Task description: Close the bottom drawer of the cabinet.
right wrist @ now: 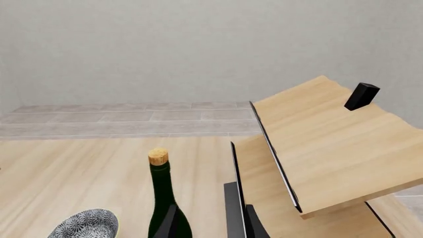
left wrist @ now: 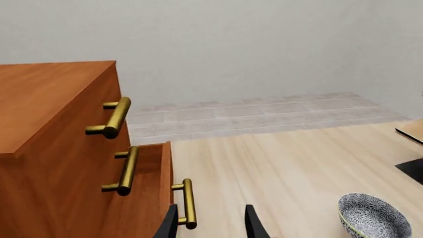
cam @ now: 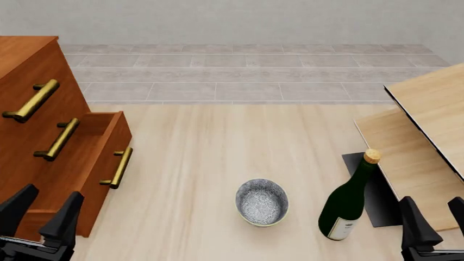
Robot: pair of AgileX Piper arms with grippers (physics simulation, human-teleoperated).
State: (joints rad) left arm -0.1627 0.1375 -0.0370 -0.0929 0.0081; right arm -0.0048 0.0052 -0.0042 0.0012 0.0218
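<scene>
Your left gripper [cam: 42, 209] is hovering with fingers apart, holding nothing, in front of the large reddish-brown wooden cabinet [cam: 29, 70] in the front view; your right gripper [cam: 433, 213] is likewise parted at the table's near right edge, near a dark green corked wine bottle [cam: 350, 198] and a patterned grey bowl [cam: 262, 202]. The cabinet's reddish-brown bottom drawer [cam: 101, 163] is standing pulled out. Left wrist view: your spread fingers are flanking that drawer's brass-gold bar handle [left wrist: 188, 204]. Right wrist view: pale wooden boards [right wrist: 330, 139] are leaning just beside the bottle.
</scene>
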